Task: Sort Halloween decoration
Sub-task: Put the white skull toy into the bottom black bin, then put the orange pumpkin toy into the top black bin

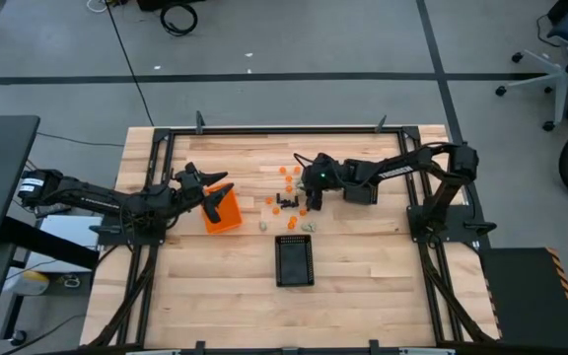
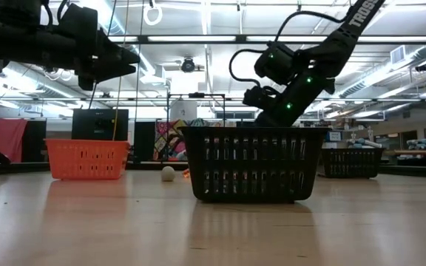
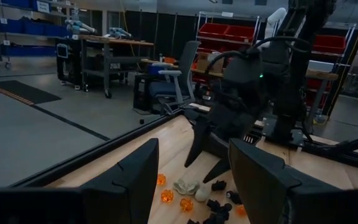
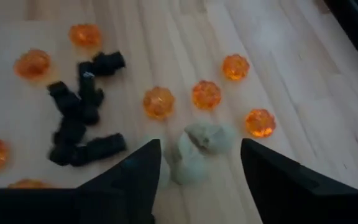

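I have the right end effector [image 4: 197, 163] open right over the scattered decoration pieces on the worktop [image 4: 166, 37], a pale grey-white piece [image 4: 204, 138] lying just ahead between its fingers, while the left end effector [image 1: 208, 184], also open, hangs well off beside the orange bin [image 1: 221, 210].

Long white ceiling strip lights [image 2: 198, 38] show bright in the low view and put a soft sheen on the pale wooden counter [image 2: 213, 229], whose near part is out of focus. The black mesh bin [image 2: 254, 164] stands dark against that glow, with a faint reflection beneath it. From above, light falls evenly; the dark arms cast only weak shadows. In the right wrist view the translucent orange faceted beads [image 4: 159, 102] glow, the black toy pieces [image 4: 79, 118] look smeared, and the dark fingers [image 4: 126, 186] are blurred. The left wrist view is dimmer, its near fingers [image 3: 129, 186] soft.
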Controlling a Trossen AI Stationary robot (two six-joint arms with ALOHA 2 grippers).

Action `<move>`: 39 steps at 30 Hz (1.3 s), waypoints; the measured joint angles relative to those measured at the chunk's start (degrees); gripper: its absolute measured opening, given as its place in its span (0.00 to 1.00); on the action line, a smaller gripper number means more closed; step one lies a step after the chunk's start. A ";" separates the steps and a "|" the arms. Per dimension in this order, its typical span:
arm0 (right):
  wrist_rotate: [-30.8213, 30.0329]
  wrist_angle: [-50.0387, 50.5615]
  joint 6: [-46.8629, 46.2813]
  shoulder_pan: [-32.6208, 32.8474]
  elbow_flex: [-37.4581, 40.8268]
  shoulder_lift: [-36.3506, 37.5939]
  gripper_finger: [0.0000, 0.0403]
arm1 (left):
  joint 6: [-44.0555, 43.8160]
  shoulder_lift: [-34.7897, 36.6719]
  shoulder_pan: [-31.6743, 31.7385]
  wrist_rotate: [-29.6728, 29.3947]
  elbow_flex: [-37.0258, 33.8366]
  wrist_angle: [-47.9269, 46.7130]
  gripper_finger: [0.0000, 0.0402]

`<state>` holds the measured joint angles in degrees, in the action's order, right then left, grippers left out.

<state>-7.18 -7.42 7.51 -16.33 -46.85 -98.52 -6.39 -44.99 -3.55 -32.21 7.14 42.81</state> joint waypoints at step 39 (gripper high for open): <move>11.91 -14.48 3.85 -6.20 -0.05 -9.78 0.39 | 4.07 -0.02 -0.33 0.04 0.02 -7.43 0.51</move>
<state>4.73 -21.90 11.36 -22.53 -46.90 -108.30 -2.33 -45.01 -3.88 -32.16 7.16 35.38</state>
